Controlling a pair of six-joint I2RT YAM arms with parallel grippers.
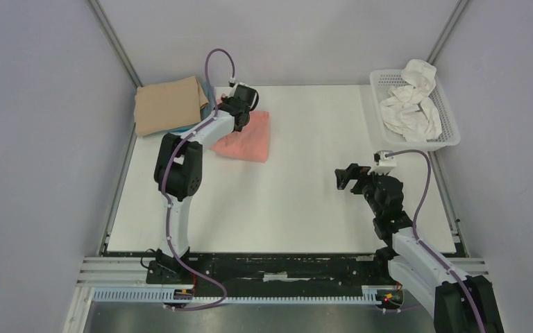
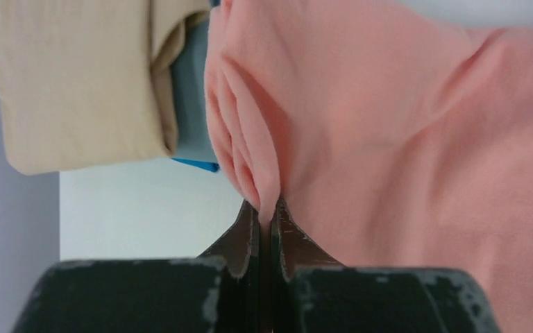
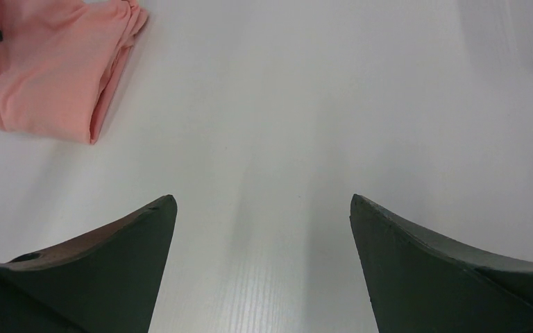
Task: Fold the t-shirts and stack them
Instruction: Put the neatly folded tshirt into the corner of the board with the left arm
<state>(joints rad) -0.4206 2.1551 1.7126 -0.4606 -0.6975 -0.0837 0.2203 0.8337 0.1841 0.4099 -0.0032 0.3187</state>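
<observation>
The folded salmon-pink t-shirt [image 1: 246,137] lies at the back left of the table. It fills the right of the left wrist view [image 2: 402,132] and shows at the upper left of the right wrist view [image 3: 41,66]. My left gripper [image 1: 223,108] is shut on a fold at its left edge [image 2: 269,207]. The tan t-shirt [image 1: 168,104] lies folded in the back left corner on top of the blue t-shirt [image 2: 189,104], of which only an edge shows. My right gripper [image 1: 350,177] is open and empty over bare table at the right [image 3: 262,201].
A white mesh basket [image 1: 436,142] with crumpled white cloth [image 1: 409,104] stands at the back right. Walls enclose the table on three sides. The tan stack sits right beside the pink shirt's left edge.
</observation>
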